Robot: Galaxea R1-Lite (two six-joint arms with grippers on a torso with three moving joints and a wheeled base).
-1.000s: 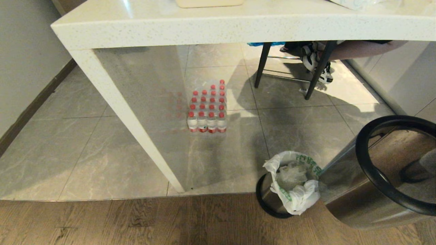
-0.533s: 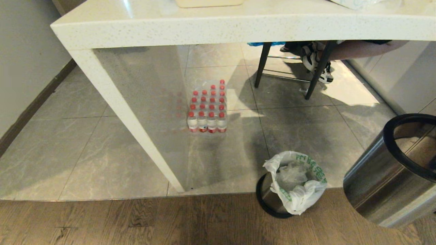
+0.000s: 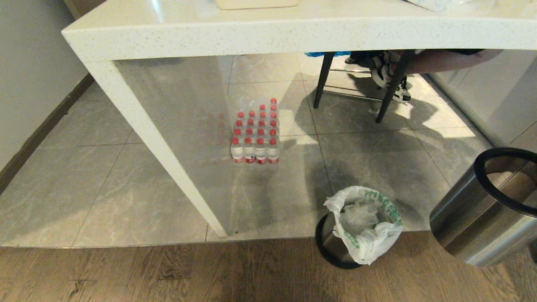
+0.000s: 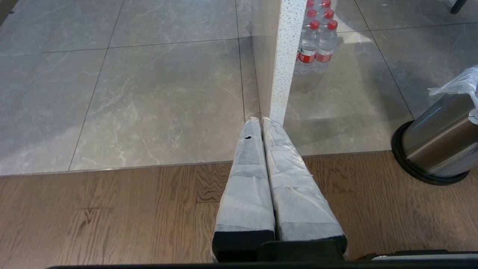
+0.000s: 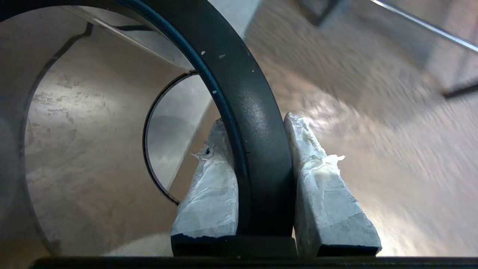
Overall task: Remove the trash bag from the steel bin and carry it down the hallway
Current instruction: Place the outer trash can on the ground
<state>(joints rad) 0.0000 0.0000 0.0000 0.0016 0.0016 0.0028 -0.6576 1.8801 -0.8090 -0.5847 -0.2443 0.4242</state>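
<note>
A white speckled table [image 3: 268, 33] stands over a glossy grey tiled floor [image 3: 96, 188], which gives way to brown wood flooring [image 3: 168, 272] along the near edge of the head view. Under the table sits a shrink-wrapped pack of water bottles [image 3: 256, 134] with red caps. Further back are the dark legs of a chair [image 3: 323, 79] and a seated person's sneakers [image 3: 388, 75].

Near the middle right of the head view, a small steel bin [image 3: 329, 245] with a black base ring stands where tile meets wood. The trash bag [image 3: 367, 222], thin white plastic with green print, lines it and folds over its rim, with crumpled clear plastic inside. The bag is still in that bin.

At the right edge of the head view a second steel bin [image 3: 474, 218] with a thick black ring around its mouth is held tilted above the floor, its mouth facing up and to the right, and it is empty. The right wrist view shows the right gripper [image 5: 257, 130] clamped on this bin's black rim, one jaw inside the bin and one outside.

The left gripper [image 4: 261, 121] hangs low above the wood flooring near the table leg [image 4: 285, 59], its cloth-wrapped jaws pressed together and holding nothing.
</note>
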